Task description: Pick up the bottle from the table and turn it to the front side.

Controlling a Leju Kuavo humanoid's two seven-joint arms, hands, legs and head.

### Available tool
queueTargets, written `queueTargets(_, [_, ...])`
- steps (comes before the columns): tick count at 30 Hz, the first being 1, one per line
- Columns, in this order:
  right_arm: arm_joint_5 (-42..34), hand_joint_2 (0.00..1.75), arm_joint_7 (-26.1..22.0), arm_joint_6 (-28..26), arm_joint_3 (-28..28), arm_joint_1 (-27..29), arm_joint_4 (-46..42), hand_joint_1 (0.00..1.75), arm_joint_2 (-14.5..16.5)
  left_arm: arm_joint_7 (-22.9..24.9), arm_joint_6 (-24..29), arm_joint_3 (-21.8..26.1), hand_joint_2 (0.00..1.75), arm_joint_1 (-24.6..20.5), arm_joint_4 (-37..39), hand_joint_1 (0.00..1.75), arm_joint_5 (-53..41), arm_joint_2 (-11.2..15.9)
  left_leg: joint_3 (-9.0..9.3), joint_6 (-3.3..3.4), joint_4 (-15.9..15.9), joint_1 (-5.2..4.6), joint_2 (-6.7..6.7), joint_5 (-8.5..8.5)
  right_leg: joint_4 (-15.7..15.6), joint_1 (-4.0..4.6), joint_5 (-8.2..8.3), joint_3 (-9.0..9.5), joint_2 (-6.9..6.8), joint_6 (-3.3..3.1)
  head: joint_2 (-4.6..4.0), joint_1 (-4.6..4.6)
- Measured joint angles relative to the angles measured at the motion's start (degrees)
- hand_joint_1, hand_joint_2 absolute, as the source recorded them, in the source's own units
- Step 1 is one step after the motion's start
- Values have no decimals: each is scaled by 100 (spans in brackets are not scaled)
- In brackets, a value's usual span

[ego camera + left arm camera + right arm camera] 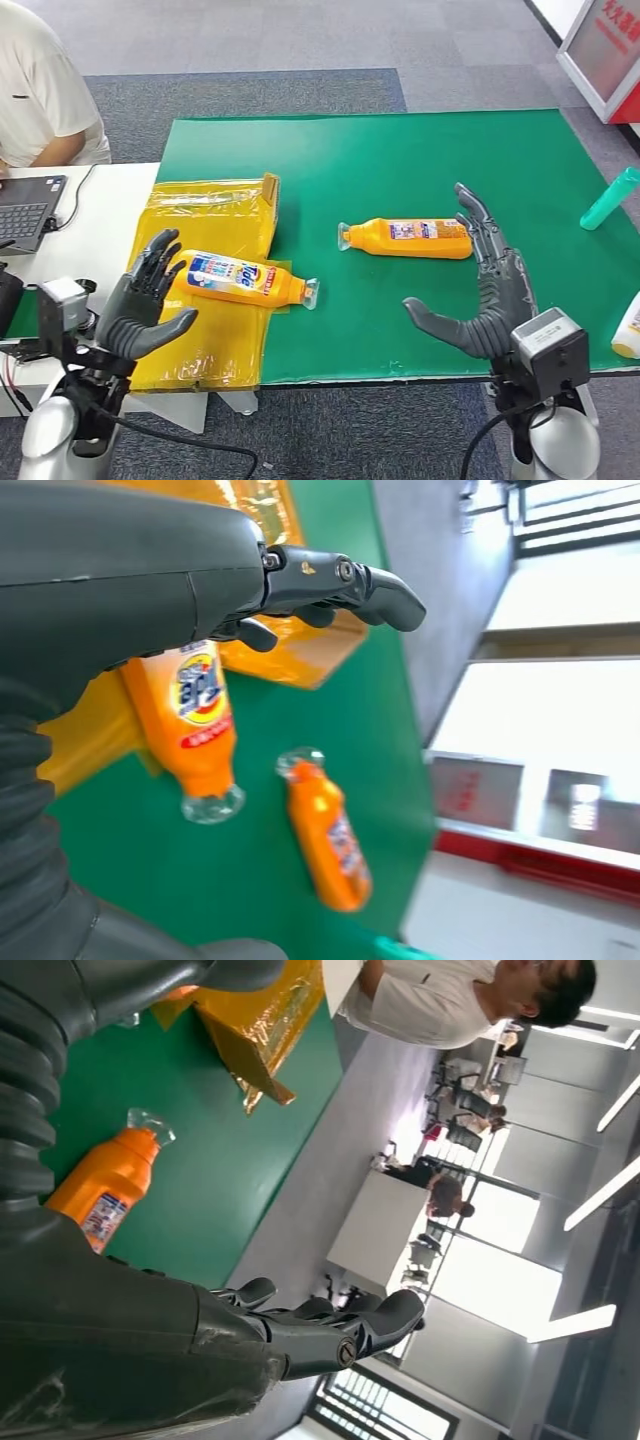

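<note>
Two orange bottles lie on their sides. One bottle [411,238] [329,838] [106,1188] rests on the green mat [423,160] at centre, small-print label up, clear cap toward the left. My right hand [483,290] [249,1330] hovers open just right of its base, fingers spread, touching nothing. The other bottle [245,279] [192,715] lies on the yellow bag [207,335], its blue brand label facing up. My left hand [143,300] [189,585] is open beside that bottle's base, holding nothing.
A teal bottle [610,198] lies at the mat's right edge and a white bottle [628,328] at the near right. A person in a white shirt [41,90] sits at a laptop [29,210] on the white table at the left.
</note>
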Motion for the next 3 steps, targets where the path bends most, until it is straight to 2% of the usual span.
queueTargets(3, [-1,175,188,-38,0,43,182,0,-12,-247,11,54,175,269,-186,0,455,120,3,0,0,0,0,-1,0,0,0,2,0,0,1,-1])
